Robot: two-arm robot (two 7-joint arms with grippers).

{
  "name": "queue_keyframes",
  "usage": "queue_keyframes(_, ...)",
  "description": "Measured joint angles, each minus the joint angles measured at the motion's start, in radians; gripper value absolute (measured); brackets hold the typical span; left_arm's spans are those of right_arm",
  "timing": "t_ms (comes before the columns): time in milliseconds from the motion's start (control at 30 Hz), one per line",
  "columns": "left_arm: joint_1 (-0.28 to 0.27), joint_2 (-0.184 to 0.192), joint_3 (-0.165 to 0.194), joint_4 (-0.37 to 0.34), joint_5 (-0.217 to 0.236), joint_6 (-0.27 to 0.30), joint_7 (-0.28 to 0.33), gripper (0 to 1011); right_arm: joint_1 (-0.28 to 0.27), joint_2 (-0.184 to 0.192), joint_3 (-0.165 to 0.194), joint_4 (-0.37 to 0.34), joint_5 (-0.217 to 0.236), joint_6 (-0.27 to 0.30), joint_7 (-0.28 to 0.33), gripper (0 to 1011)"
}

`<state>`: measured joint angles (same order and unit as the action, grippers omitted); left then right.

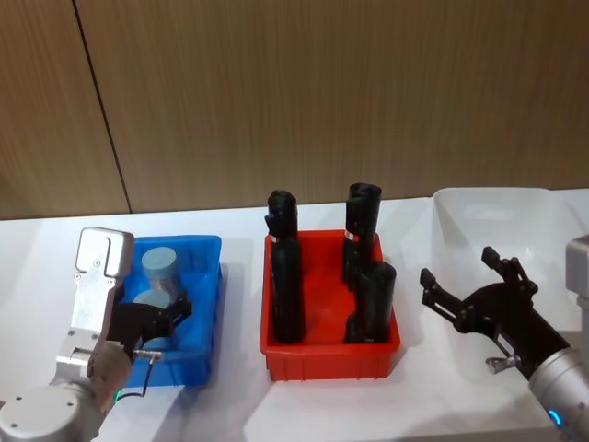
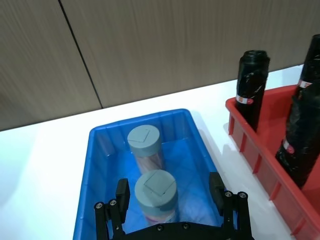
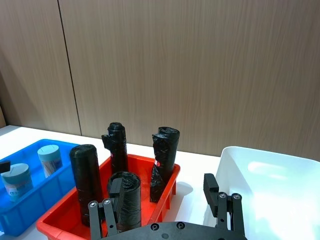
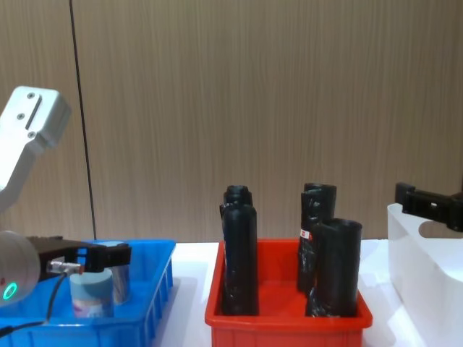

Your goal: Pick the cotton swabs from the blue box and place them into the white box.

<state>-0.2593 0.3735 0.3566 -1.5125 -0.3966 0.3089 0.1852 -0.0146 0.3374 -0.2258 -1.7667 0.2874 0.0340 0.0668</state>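
My left claw (image 2: 169, 189) hangs open in the blue box (image 2: 140, 116) at the left, straddling the nearer cotton swabs tub (image 2: 156, 187); another tub (image 2: 144, 141) stands behind. Next, I judge: close, lift, carry right to the white box (image 1: 497, 198), beside which my right claw (image 1: 460, 267) hovers open.

In the head view, my left end effector (image 1: 168, 330) hides most of the nearer cotton swabs tub (image 1: 152, 299), and the print on both tubs is too small for me to read. The white box (image 1: 479, 230) runs off the right edge. In the chest view, the bottom edge cuts off the blue box (image 4: 155, 296).
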Motion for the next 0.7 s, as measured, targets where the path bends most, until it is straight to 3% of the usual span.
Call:
queue_keyframes(333, -0.033, -0.014, -0.02, 0.057, -0.015, 0.032, 0.0, 1004, 0.0, 0.0, 0.0, 0.0, 0.0, 0.0, 0.0, 1002)
queue_keyframes(700, -0.069, -0.033, -0.032, 0.141, -0.036, 0.029, -0.035, 1004, 0.0, 0.0, 0.0, 0.0, 0.0, 0.0, 0.0, 1002)
